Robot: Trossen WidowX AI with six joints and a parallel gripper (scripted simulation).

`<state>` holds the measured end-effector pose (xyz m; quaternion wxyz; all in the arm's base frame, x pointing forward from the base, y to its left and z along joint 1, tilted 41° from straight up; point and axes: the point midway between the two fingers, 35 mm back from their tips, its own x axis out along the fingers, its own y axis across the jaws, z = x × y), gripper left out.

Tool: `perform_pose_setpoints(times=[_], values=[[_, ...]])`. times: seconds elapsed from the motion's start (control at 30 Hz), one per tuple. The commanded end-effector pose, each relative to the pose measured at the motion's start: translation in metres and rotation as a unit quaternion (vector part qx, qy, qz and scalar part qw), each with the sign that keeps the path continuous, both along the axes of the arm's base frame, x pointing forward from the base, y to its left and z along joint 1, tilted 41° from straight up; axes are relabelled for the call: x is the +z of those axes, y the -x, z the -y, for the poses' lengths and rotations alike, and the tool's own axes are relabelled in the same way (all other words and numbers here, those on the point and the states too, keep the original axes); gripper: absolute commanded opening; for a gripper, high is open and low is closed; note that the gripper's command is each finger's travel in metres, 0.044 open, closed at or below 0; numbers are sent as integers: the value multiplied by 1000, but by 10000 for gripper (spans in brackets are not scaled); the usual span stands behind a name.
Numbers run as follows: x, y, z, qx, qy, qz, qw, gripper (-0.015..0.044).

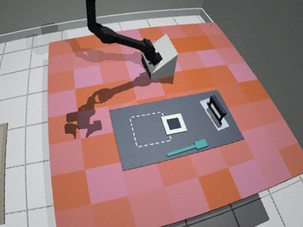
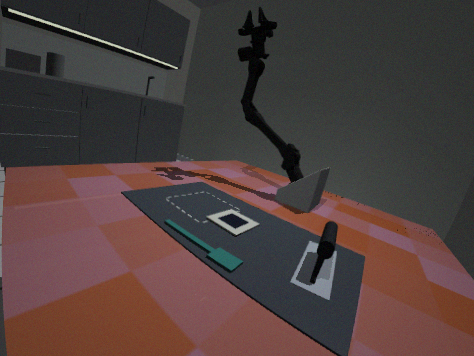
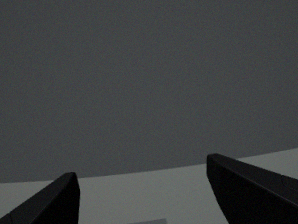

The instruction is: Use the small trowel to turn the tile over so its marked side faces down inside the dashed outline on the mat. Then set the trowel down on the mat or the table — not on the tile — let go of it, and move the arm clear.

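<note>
Arm (image 1: 108, 36) (image 2: 270, 132) rises from a pale grey wedge-shaped block (image 1: 167, 55) (image 2: 312, 192) at the table's (image 1: 103, 182) (image 2: 75, 250) far side; in the top view it runs to the upper left, its end cut off by the frame's edge. Gripper (image 2: 255, 15) (image 3: 143, 173) is high in the exterior view, upper centre, fingers pointing up, well above the mat (image 1: 197, 111) (image 2: 280, 250). Fingers spread, nothing between them; wrist view shows a dark finger at lower left and another at lower right, plain grey wall beyond. Tile (image 1: 174, 124) (image 2: 233, 221): flat on the mat near the centre of the top view, pale border and dark square facing up, lying mostly outside the dashed outline (image 1: 132, 127) (image 2: 167, 201) and overlapping its right side. Small trowel (image 1: 217, 108) (image 2: 328, 240): on the mat, right of the tile in both outside views, black handle raised over a pale plate. Teal flat-bladed tool (image 1: 200, 144) (image 2: 225, 259): flat on the mat, below the tile in the top view, blade toward the right, apart from the tile.
</note>
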<state>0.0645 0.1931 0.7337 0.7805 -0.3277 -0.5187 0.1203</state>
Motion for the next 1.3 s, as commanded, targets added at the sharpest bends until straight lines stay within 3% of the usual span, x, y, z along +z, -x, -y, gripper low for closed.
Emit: perform_pose_setpoints(times=[0.0, 0.7, 1.27], values=[[-12, -5, -28, 10, 25, -15, 1000, 270], [-64, -73, -91, -51, 102, -76, 991, 270], [-214, -188, -202, -72, 236, -270, 931, 270]])
